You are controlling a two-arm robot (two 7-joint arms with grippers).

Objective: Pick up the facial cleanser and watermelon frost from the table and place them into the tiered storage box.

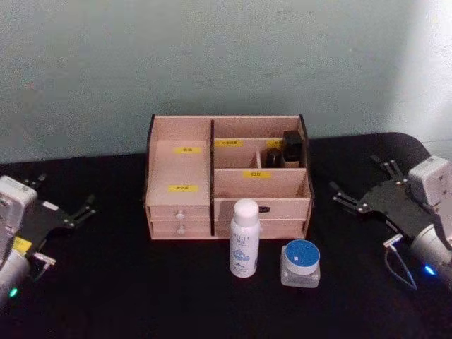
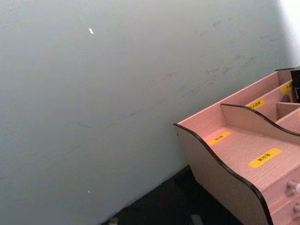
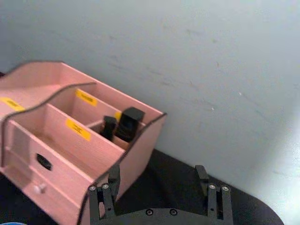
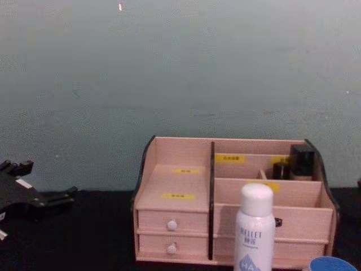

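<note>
**While both hands are sitting wide of the work, the tall bottle is looking like the risk**

I am seeing the left hand [image 1: 62,192] hanging over the left end of the desk [image 1: 141,296], fingers spread apart and gripping nothing. The right hand [image 1: 360,178] is sitting out at the right end, its fingers likewise standing apart on empty air. Neither is touching anything.

The facial cleanser [image 1: 245,238] is standing upright on the desk just in front of the tiered storage box [image 1: 180,169], close to its lower right drawers. The watermelon frost [image 1: 301,263] is sitting just beside it on the right, slightly nearer the robot. Both are lying between the hands, nearer the right one.

Here is what is worrying me, as a judgement. The cleanser is tall and slim, so a finger brushing it on the way in is likely to be tipping it against the box front or onto the jar. With the two standing so near each other, a wide-spread hand closing round one is risking a nudge to the other. The jar's smooth clear sides are looking slippery, and a shallow grip may be letting it twist out. At the box, the small dark bottles [image 1: 282,152] are occupying the rear right compartment, so a careless drop there would be knocking them, and the dividers are leaving little margin for a tilted bottle
</note>
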